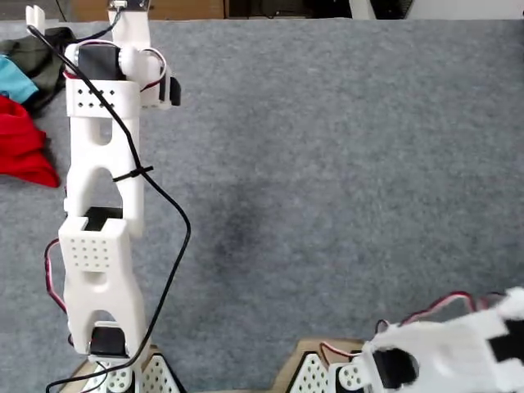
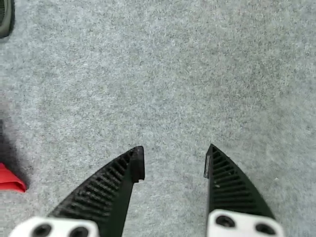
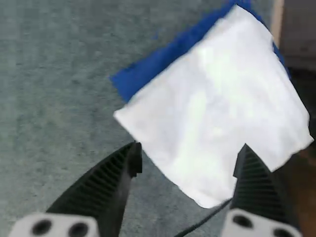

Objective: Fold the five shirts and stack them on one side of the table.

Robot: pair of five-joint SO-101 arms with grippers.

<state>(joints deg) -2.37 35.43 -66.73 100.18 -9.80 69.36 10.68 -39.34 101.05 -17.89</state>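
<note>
My left end effector (image 2: 174, 160) is part open over the grey felt worktop (image 2: 197, 74), just beside the crumpled red cloth shirt (image 2: 10, 181). My right end effector (image 3: 187, 158), wide, hangs above a folded white cloth shirt (image 3: 212, 123), well apart from it. Risk: pinching felt instead of cloth.

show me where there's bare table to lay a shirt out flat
The widest bare stretch is the grey mat between the left arm and the right arm. Crowded: the corner beside the left arm, where the red shirt, teal shirt and dark shirt bunch together.
</note>
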